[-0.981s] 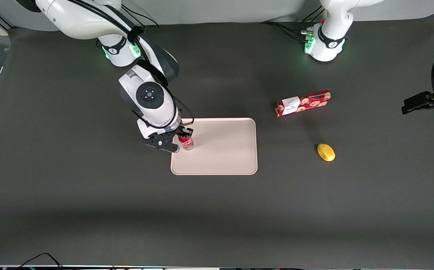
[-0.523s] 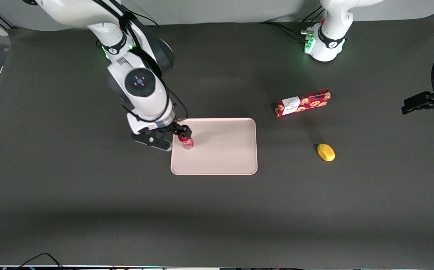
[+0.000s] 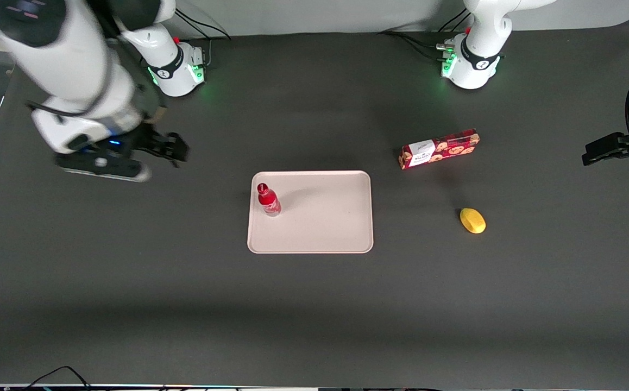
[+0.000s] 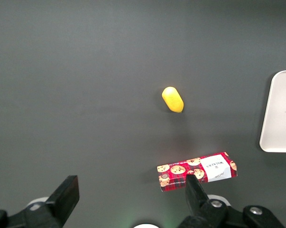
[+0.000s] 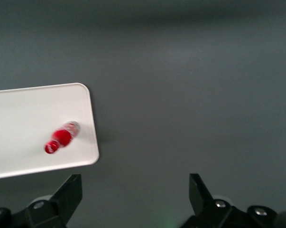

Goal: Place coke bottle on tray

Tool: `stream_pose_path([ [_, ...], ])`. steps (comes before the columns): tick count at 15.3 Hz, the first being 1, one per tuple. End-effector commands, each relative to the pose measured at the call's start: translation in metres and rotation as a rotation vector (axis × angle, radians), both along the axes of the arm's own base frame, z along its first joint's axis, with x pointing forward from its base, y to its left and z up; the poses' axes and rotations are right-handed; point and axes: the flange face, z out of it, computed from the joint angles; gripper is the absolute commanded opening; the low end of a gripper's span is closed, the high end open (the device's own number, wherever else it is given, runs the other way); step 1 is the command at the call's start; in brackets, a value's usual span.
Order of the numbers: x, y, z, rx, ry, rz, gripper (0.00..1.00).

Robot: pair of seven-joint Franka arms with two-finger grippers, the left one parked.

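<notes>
Gripper (image 3: pixel 176 147): black two-finger, raised over bare mat toward working arm's end, well apart from tray; fingers spread wide, holding nothing.
Small slim red coke bottle (image 3: pixel 267 200): upright on large flat pale pinkish-beige tray (image 3: pixel 325 239), near its corner.
Risk: narrow base; knock to tray or table likely topples bottle.

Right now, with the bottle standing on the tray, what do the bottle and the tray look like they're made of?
The coke bottle looks like glossy red plastic or coated metal, with a silvery base; which one is unclear. The tray looks like matte moulded plastic: even pinkish-beige, rounded corners, low rim. The gripper hangs over bare table toward the working arm's end, jaws open and empty.
</notes>
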Motion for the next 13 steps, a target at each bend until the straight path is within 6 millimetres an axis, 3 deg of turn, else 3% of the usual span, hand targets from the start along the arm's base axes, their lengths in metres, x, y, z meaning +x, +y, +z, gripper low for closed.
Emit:
stream_pose_path([
  [1,-0.017,-0.117,0.035,0.066,0.047,0.033,1.00],
  [3,-0.028,-0.171,0.021,0.065,0.047,0.044,1.00],
  [6,-0.054,-0.212,-0.020,0.075,-0.017,0.051,1.00],
  [9,-0.052,-0.216,-0.042,0.094,-0.037,0.052,1.00],
  [13,-0.042,-0.213,-0.039,0.170,-0.056,0.031,1.00],
])
